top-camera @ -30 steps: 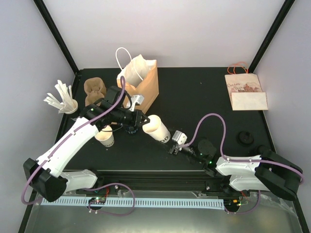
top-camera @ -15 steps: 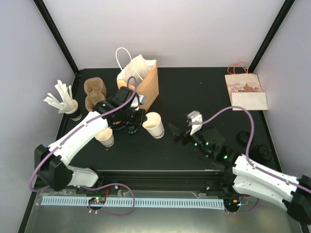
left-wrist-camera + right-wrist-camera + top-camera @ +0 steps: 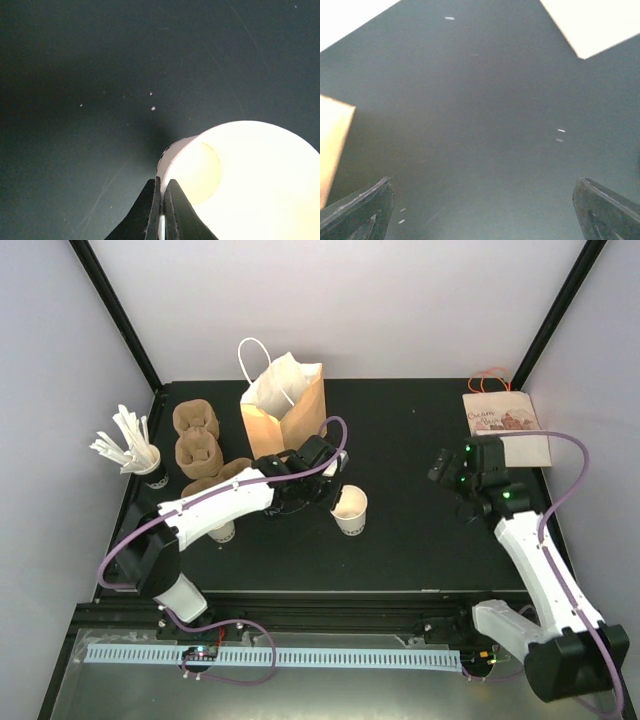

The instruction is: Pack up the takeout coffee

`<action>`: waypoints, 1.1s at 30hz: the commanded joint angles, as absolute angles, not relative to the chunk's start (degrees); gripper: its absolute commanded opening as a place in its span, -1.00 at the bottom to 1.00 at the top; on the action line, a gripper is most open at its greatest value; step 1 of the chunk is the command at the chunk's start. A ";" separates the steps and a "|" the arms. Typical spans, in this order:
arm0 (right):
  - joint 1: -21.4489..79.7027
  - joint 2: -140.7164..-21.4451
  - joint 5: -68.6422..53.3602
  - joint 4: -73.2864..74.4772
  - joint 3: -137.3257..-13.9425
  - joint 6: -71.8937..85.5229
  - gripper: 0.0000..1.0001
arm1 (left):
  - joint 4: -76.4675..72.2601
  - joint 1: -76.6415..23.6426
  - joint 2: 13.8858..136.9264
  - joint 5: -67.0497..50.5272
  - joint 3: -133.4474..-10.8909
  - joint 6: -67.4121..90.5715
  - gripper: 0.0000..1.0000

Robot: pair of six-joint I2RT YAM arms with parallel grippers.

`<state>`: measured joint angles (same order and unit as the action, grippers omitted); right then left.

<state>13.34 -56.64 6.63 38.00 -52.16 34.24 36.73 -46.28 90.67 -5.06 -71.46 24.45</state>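
Observation:
A white paper coffee cup (image 3: 351,510) stands upright near the table's middle, in front of the open brown paper bag (image 3: 286,410). My left gripper (image 3: 336,496) is shut on the cup's left rim. In the left wrist view the fingers (image 3: 162,202) pinch the rim of the cup (image 3: 245,180), one inside and one outside. My right gripper (image 3: 442,468) is open and empty, held above the table at the right back; its fingertips (image 3: 357,207) stand wide apart with only bare table between them. A second cup (image 3: 221,531) shows partly under my left arm.
Brown pulp cup carriers (image 3: 196,435) lie at the left back. A cup of white stir sticks (image 3: 132,448) stands at the far left. A flat printed paper bag (image 3: 506,428) lies at the right back, and its corner shows in the right wrist view (image 3: 592,25).
My left gripper has carried the cup to the right and turned it from tilted to upright. My right arm has swung from the near middle up to the right back.

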 commanded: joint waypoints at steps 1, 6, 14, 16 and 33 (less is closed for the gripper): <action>4.62 -61.48 7.96 48.52 -53.51 40.29 1.00 | 31.62 -47.72 91.72 -0.89 -72.05 24.31 -0.96; -0.09 -62.42 17.95 50.55 -51.92 48.74 1.00 | 31.00 -48.11 93.06 -1.82 -71.17 23.92 -0.86; -13.88 -65.36 14.37 46.59 -47.88 50.38 1.00 | 31.08 -49.66 96.00 0.59 -71.59 23.53 -0.84; -16.71 -67.25 11.40 46.23 -47.78 49.76 1.00 | 31.19 -50.26 96.30 1.94 -71.92 23.03 -0.83; -22.32 -83.99 7.09 38.02 -49.50 49.58 0.99 | 34.69 -51.06 90.78 5.21 -73.65 21.18 0.75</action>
<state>-21.87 -81.21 8.51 40.32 -47.99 48.77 32.95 -50.76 95.18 2.92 -71.11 21.78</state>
